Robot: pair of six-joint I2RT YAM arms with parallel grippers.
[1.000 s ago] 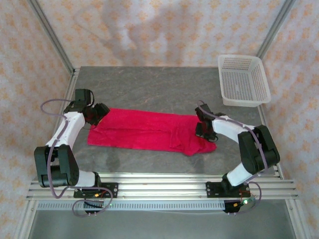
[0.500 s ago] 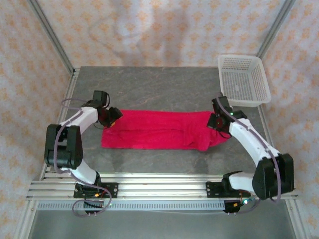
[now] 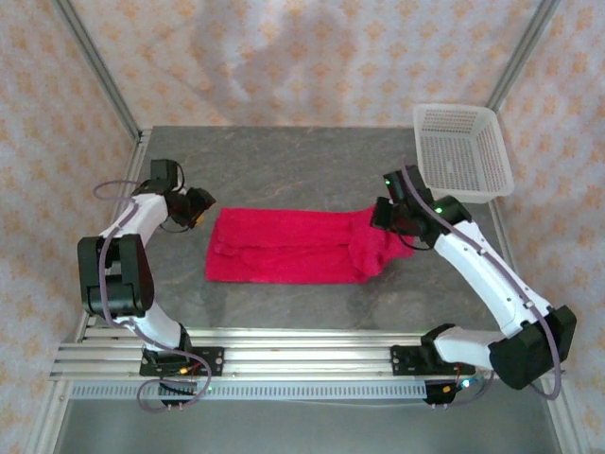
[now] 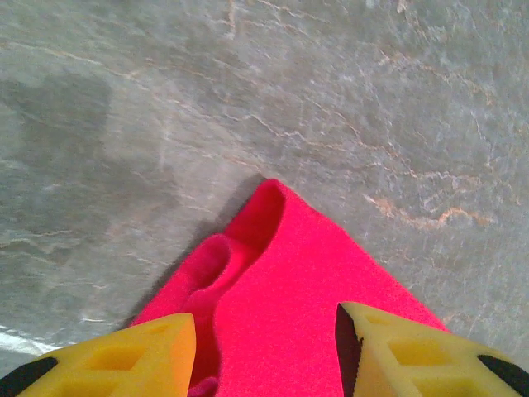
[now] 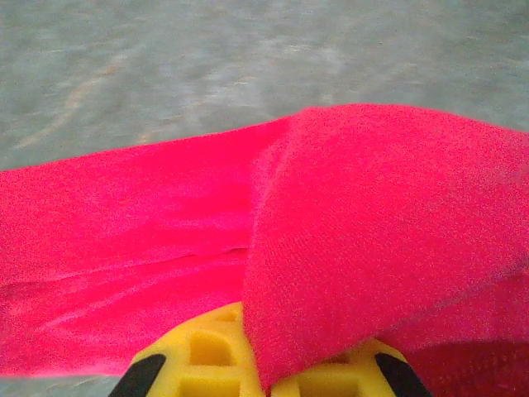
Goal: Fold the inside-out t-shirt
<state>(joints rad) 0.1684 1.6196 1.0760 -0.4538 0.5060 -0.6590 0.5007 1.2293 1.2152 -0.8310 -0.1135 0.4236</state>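
The inside-out t-shirt [image 3: 284, 248] is a bright red cloth folded into a long strip across the middle of the grey table [image 3: 302, 161]. My right gripper [image 3: 386, 219] is shut on its right end. That end is lifted and a flap of it [image 5: 380, 215] drapes over my yellow fingers [image 5: 198, 356]. My left gripper [image 3: 197, 208] hovers just off the strip's left end, jaws open. In the left wrist view the shirt's pointed corner [image 4: 289, 306] lies flat on the table, seen between the two spread yellow fingertips [image 4: 157, 347].
A white plastic basket [image 3: 463, 151] stands at the back right corner, close behind the right arm. Grey table shows behind and in front of the shirt. Aluminium rails [image 3: 302, 355] run along the near edge, and patterned walls close in the sides.
The right gripper rose, carrying the shirt's right end up. The left gripper drew back off the shirt's left end. The whole strip has slid rightward.
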